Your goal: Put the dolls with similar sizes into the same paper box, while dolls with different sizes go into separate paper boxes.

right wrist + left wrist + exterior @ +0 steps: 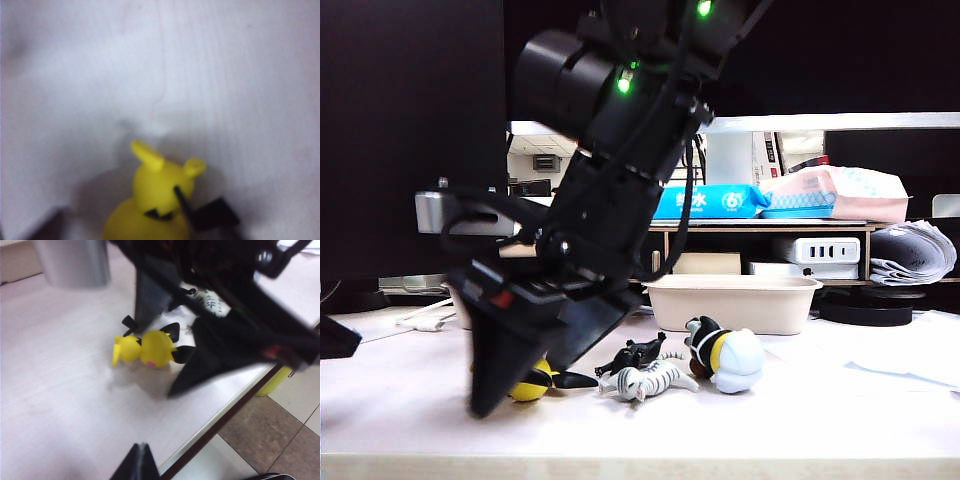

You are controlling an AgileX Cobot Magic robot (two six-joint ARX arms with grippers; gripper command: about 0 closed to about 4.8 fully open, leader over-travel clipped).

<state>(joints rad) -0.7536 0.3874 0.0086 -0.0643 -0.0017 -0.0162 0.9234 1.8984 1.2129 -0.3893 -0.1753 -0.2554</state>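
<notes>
Straddling the yellow doll [150, 347] with jaws apart, the right hand [165, 347] should close squarely — not on an ear. Left hand [136, 463] idles at the worktop [820, 420] edge — shut and empty.

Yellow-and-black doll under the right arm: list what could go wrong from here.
1. The right end effector straddles the lying yellow-and-black doll with its fingers apart; the doll's rounded body could squirt out as they close.
2. The black animal and zebra lie close beside it in the exterior view, so a finger could knock them.
3. The left end effector barely shows at the table's near edge, shut on nothing.
</notes>
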